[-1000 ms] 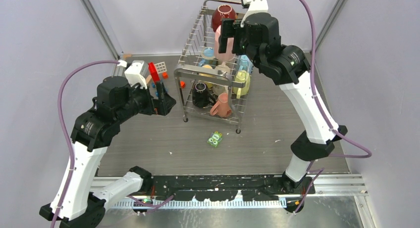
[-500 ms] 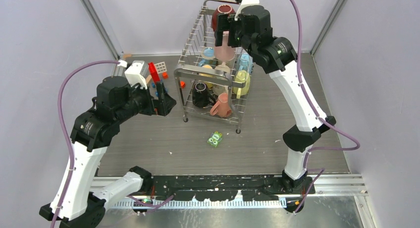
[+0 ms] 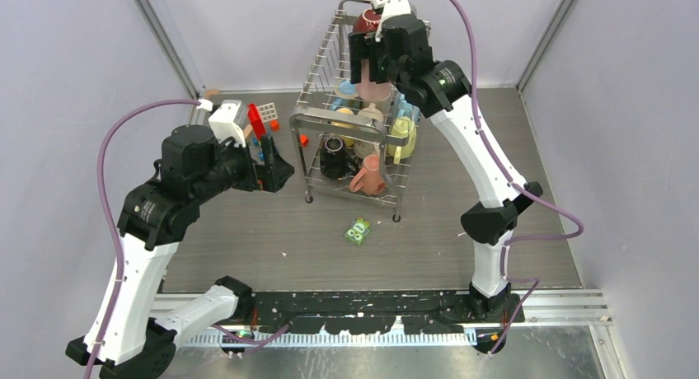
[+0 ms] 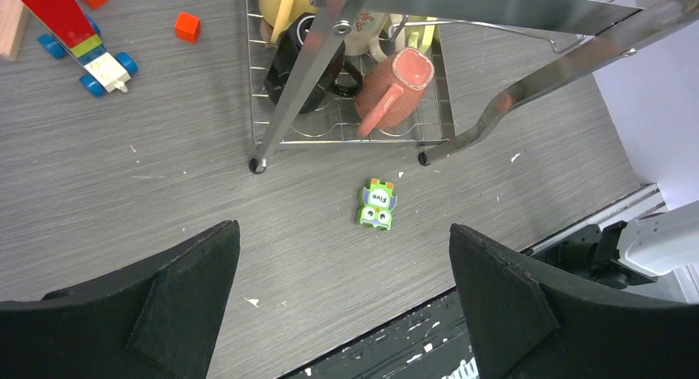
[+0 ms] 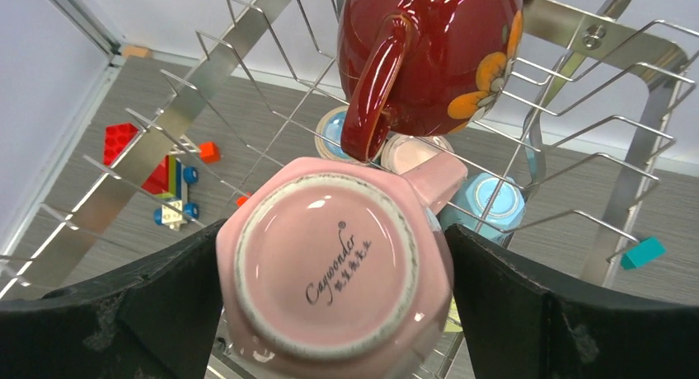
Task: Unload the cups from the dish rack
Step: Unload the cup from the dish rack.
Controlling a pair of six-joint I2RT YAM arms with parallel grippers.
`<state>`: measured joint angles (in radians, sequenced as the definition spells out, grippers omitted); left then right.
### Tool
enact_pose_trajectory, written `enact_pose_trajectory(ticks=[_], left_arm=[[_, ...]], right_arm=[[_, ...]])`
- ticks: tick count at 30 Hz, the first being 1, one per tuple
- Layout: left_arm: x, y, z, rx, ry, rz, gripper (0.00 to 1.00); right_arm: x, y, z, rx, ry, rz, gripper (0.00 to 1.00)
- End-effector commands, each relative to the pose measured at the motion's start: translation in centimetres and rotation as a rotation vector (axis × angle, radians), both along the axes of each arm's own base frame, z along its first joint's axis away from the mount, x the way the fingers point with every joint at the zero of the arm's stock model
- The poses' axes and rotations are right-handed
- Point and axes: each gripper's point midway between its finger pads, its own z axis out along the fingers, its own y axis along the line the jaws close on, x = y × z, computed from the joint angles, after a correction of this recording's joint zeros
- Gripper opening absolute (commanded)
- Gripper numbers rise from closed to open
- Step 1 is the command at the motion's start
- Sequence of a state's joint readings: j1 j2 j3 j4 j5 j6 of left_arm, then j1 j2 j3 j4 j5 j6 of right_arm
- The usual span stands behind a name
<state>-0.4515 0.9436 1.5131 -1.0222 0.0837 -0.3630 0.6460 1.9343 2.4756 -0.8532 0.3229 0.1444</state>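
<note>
Right wrist: pink cup [image 5: 330,268] between wide right claw [image 5: 336,309], perhaps touching | top external: cup half hidden

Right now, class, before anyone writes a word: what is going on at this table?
Two robot arms face a wire dish rack full of mugs. The right hand is at the top tier, open, its fingers either side of an upturned pale pink mug beside a dark red mug; nothing is lifted out yet. The left hand hangs open and empty over the table, left of the rack.
</note>
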Motion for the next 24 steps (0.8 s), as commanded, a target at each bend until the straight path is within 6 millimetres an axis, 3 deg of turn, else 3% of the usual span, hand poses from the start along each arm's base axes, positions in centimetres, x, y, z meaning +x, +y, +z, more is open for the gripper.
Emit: enact_pose_trajectory(ticks=[1, 5, 7, 13, 15, 18, 24], left_arm=[[-0.5, -0.3, 1.3, -0.033, -0.016, -0.016, 1.00], [-0.5, -0.4, 1.3, -0.044, -0.010, -0.011, 1.00], [-0.5, -0.4, 1.2, -0.048, -0.006, -0.005, 1.00], [-0.4, -0.2, 1.3, -0.088, -0.005, 0.035, 1.00], [-0.4, -0.3, 1.6, -0.114, -0.009, 0.044, 1.00], [-0.4, -0.5, 2.6, -0.165, -0.026, 0.052, 1.00], [-0.3, -1.4, 5.2, -0.282, -0.076, 0.049, 1.00]], right_arm=[[0.5, -0.2, 0.6, -0.019, -0.034, -0.013, 1.00], [0.8, -0.3, 0.9, -0.016, -0.049, -0.031, 0.99], [0.9, -0.6, 1.2, -0.010, -0.061, -0.044, 0.92], [0.6, -0.5, 2.7, 0.050, -0.090, -0.045, 0.43], [0.3, -0.4, 3.2, 0.074, -0.095, -0.041, 0.34], [0.0, -0.4, 4.4, 0.119, -0.112, -0.037, 0.25], [-1.7, 0.0, 7.9, 0.258, -0.149, 0.006, 0.20]])
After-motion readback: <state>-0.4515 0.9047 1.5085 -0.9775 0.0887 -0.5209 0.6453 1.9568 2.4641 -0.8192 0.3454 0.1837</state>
